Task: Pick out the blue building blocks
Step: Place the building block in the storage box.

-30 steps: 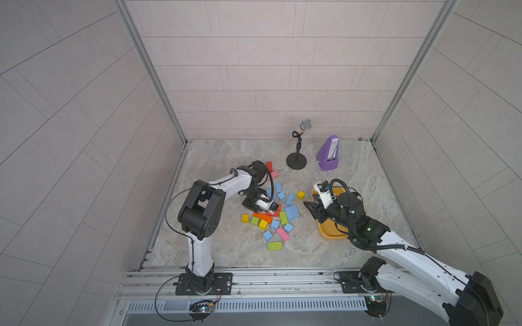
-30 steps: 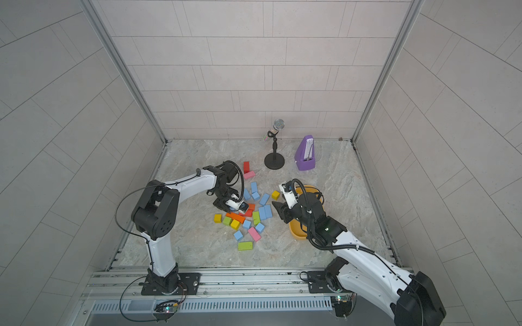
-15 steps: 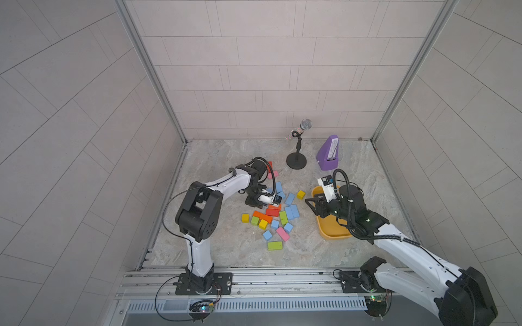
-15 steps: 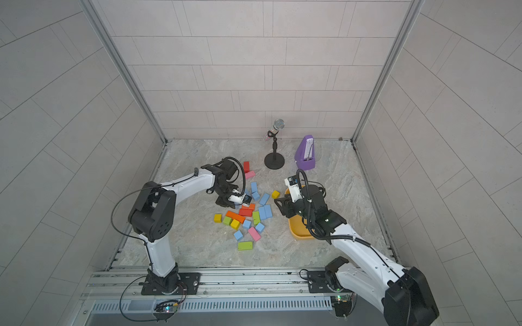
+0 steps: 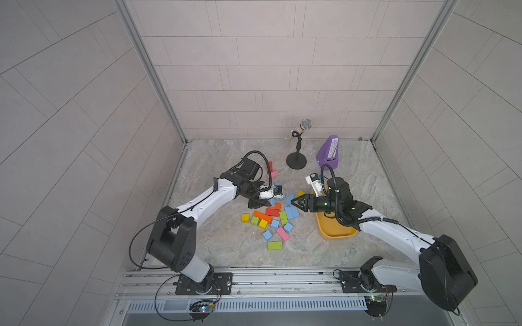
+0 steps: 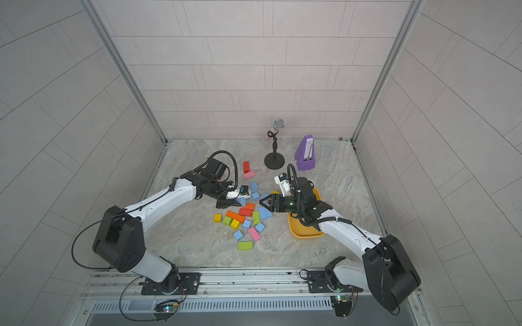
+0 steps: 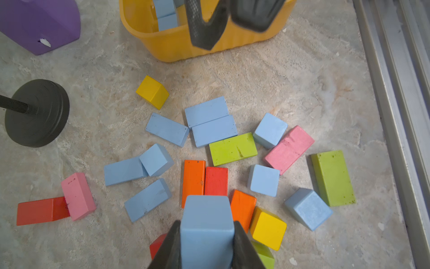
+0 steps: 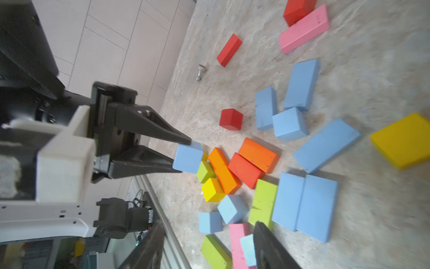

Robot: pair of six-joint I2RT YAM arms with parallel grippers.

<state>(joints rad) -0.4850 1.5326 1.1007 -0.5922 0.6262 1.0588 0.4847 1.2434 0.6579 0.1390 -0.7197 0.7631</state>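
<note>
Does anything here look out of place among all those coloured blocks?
Yes: a small silver pawn-shaped metal piece seems to lie on its side on the marbled stone floor, beside a red rectangular block and apart from the pile. Unlike its neighbours, it is no painted block.

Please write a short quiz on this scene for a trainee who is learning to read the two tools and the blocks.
1. True or false: the left tool is shut on a blue block.
2. What colour are the blocks that lie inside the yellow basket? A) red B) blue C) green
3. Fill in the gap: the right tool has its jaws ____ and holds nothing.

Key: 1 true; 2 B; 3 open.
</note>
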